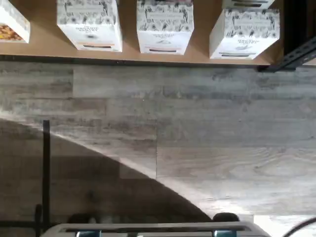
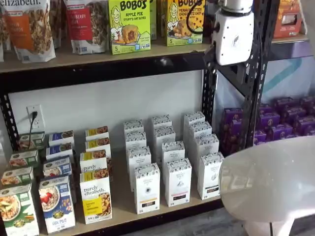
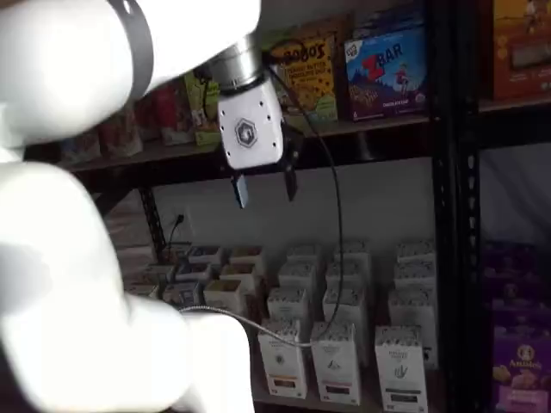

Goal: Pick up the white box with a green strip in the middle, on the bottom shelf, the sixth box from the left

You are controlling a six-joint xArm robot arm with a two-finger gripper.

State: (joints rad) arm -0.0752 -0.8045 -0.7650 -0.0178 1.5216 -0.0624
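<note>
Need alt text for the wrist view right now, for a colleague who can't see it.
Three white speckled-top cartons stand in a row at the edge of the tan bottom shelf, seen from above. Grey wood-look floor fills the rest, partly in curved shadow; the claw's edge is visible at the bottom.

12 white cartons [image 2: 147,188] in 3 rows.

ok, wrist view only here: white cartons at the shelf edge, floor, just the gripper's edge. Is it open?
Observer: Yes. In a shelf view the gripper shows a plain gap between its black fingers, with nothing in it.
Operator: Height?
Observer: Level with the upper shelf board, well above the white cartons on the bottom shelf.
Operator: Anything behind the front cartons?
Observer: Each white column runs four deep. The white box fronts the rightmost column.
</note>
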